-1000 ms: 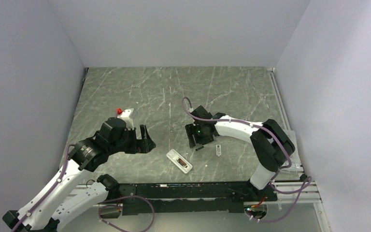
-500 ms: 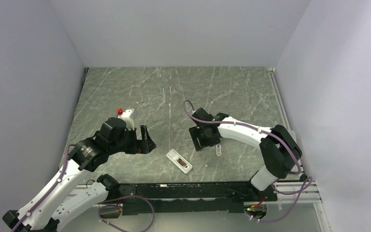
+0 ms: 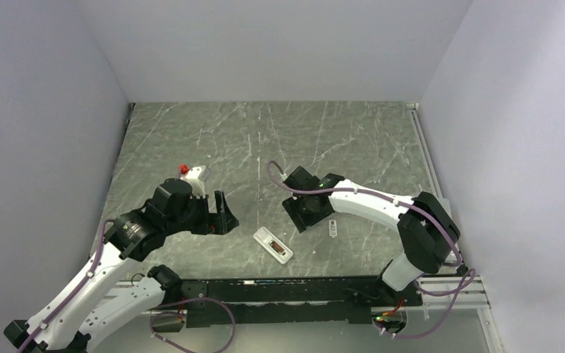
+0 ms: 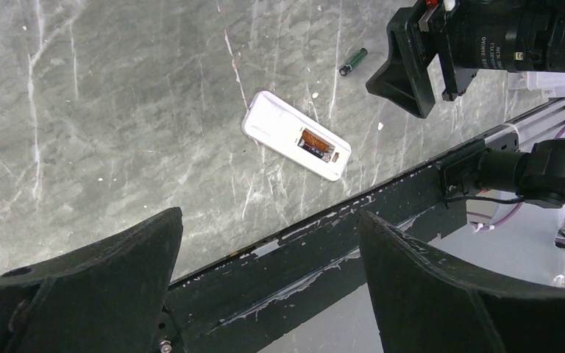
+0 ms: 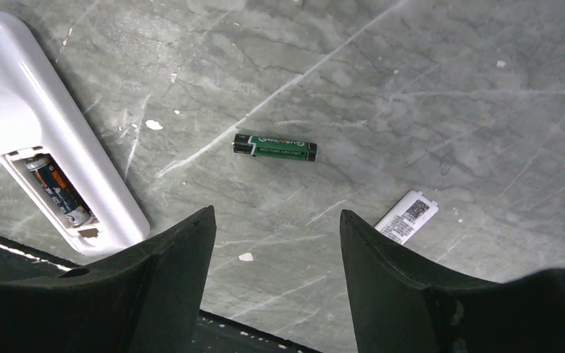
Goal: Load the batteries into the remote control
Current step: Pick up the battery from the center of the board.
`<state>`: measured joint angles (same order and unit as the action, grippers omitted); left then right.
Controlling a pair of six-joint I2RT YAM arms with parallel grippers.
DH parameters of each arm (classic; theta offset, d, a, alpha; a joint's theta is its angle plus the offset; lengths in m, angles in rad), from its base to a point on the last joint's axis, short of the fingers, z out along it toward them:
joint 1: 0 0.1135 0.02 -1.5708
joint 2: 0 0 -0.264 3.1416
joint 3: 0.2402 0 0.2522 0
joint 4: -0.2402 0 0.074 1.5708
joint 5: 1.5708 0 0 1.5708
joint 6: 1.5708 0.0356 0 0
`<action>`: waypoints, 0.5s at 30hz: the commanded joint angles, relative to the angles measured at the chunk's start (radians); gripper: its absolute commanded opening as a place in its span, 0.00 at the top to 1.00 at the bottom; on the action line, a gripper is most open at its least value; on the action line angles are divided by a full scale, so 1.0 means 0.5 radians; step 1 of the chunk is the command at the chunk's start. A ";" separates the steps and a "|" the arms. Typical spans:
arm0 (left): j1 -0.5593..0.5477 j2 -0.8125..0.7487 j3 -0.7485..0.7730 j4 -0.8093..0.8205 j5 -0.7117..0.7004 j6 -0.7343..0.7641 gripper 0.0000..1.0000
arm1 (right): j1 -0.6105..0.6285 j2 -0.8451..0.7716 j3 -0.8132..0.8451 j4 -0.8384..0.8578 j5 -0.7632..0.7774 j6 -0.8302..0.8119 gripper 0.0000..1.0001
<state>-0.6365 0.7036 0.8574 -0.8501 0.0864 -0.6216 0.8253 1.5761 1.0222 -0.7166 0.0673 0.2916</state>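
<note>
The remote control (image 3: 273, 245) lies face down near the table's front edge, its brownish recess (image 5: 53, 187) open with one battery (image 5: 59, 193) in it. A second battery (image 5: 275, 148), green and black, lies loose on the marble to the right of the remote control (image 5: 37, 118). My right gripper (image 5: 276, 213) hovers open just above and short of this loose battery, with nothing between its fingers. In the top view the right gripper (image 3: 305, 213) covers that battery. My left gripper (image 4: 270, 217) stands wide open and empty, left of the remote control (image 4: 294, 145); the loose battery (image 4: 353, 61) shows beyond it.
A small white battery cover (image 5: 407, 217) with a printed label lies to the right of the loose battery, also seen as the battery cover (image 3: 332, 228) from above. The black rail (image 3: 301, 283) runs along the table's near edge, close in front of the remote control.
The right wrist has turned and drifted slightly over the loose battery, which showed below it a second ago. The left arm has not moved.
</note>
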 commanded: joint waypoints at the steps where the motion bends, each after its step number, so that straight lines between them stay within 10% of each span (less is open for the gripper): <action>1: -0.005 -0.031 0.006 0.083 0.039 0.025 0.06 | 0.025 -0.088 0.021 0.148 0.021 -0.281 0.35; 15: -0.009 -0.071 0.003 0.087 0.063 0.031 0.06 | 0.049 -0.106 -0.078 0.277 -0.260 -1.098 0.39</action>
<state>-0.6365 0.6872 0.8570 -0.8410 0.0978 -0.6212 0.8478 1.5288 0.9928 -0.6010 -0.0143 -0.1112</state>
